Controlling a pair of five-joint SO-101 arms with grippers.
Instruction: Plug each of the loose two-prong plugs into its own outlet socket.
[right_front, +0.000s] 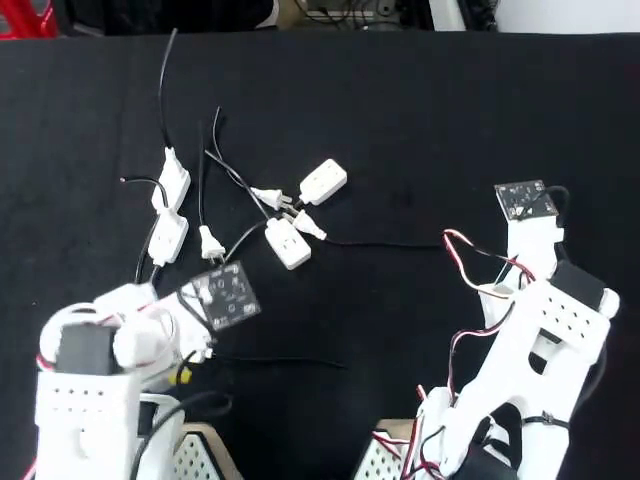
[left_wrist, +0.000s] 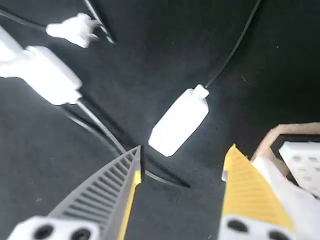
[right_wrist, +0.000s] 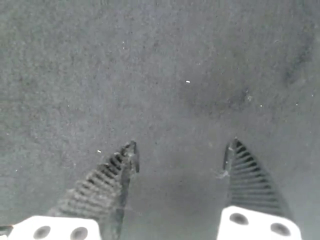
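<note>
Two-prong plugs (right_front: 210, 243) lie loose, so we judge pickup pending. Our left gripper (left_wrist: 183, 150) and right gripper (right_wrist: 182, 150) gape empty; a plug needs grasping.

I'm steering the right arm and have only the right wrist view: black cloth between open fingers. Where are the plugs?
Observer: The high view shows a two-prong plug near a white outlet socket at the middle of the table, to the left of your right arm.
Operator: Anything nearer the other arm?
Observer: Yes, another loose plug lies just ahead of the left arm.
Operator: Is its gripper holding anything?
Observer: No; the left wrist view shows the left gripper open, a corded socket lying just past its fingertips.
</note>
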